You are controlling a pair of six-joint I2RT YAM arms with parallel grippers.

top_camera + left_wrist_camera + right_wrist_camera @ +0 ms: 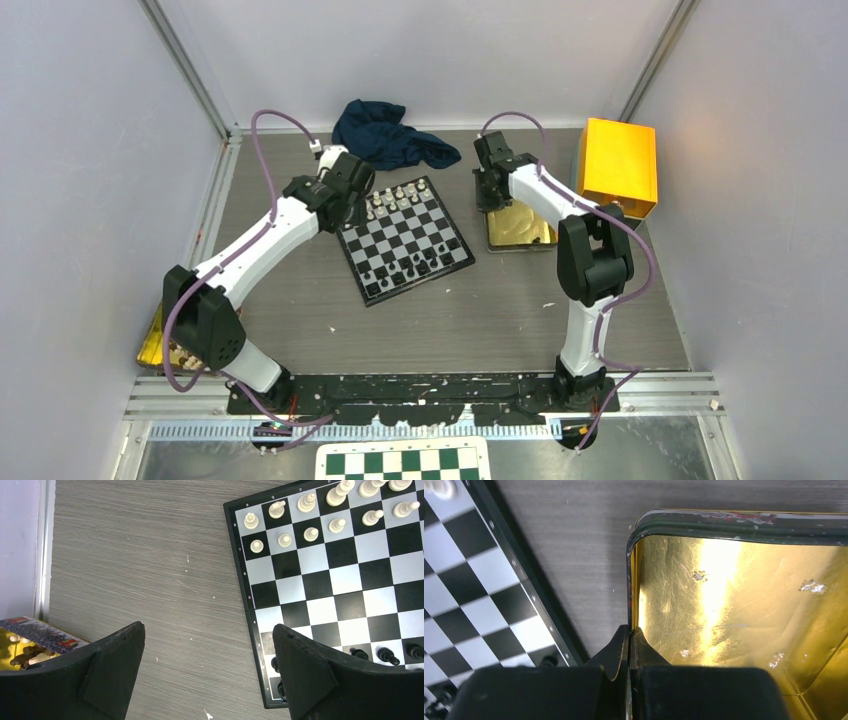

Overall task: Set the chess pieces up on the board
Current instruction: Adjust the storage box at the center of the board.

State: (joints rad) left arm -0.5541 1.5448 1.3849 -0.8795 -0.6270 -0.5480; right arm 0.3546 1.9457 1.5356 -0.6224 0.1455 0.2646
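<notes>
Grey wood-grain tabletop [480, 310] carries the small chessboard [405, 238], black and silvery-white checks inside a thin black border. Over its near-left edge the left gripper [207, 640] hovers with fingers spread wide, holding nothing. The board's border passes under its right finger [310, 670]. Two rows of silvery-white chess pieces [311, 534] stand ahead of it at the board's far end, and black chess pieces [387, 655] stand just beside that finger. The right gripper [629, 640] is pinched tight on the side wall of a shallow gold metal tin [744, 527], with the board to its left.
</notes>
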